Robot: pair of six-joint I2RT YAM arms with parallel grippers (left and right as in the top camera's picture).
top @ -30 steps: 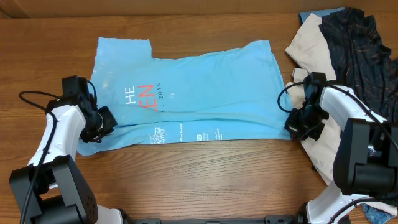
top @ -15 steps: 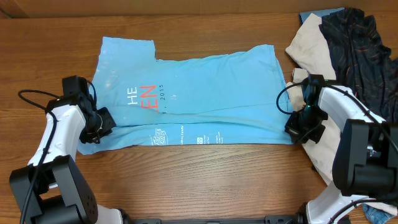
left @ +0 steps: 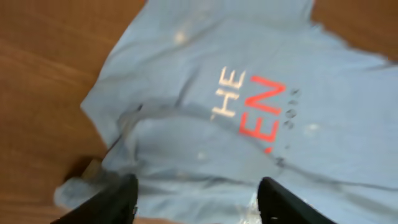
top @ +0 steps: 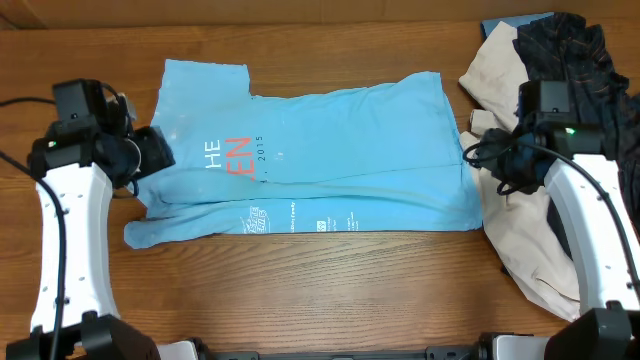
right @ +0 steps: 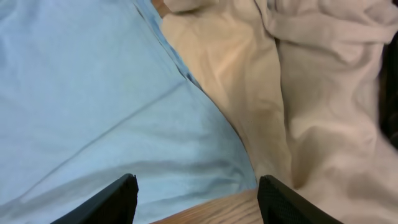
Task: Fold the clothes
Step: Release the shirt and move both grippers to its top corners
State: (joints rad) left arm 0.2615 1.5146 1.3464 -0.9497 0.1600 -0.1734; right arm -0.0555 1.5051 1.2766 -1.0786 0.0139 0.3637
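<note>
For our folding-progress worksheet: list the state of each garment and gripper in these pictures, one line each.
Light blue short-sleeved T-shirt: spread flat, near long edge folded over.
Cream fabric garment: crumpled, unfolded.
Black orange-lined garment: crumpled, partly over the cream one.
Left gripper: open, empty.
Right gripper: open, empty.

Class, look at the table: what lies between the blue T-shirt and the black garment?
The cream garment fills that stretch, from the blue T-shirt edge to the black garment; the overhead view shows it.

A wooden table carries a blue T-shirt, a cream garment beside it.
</note>
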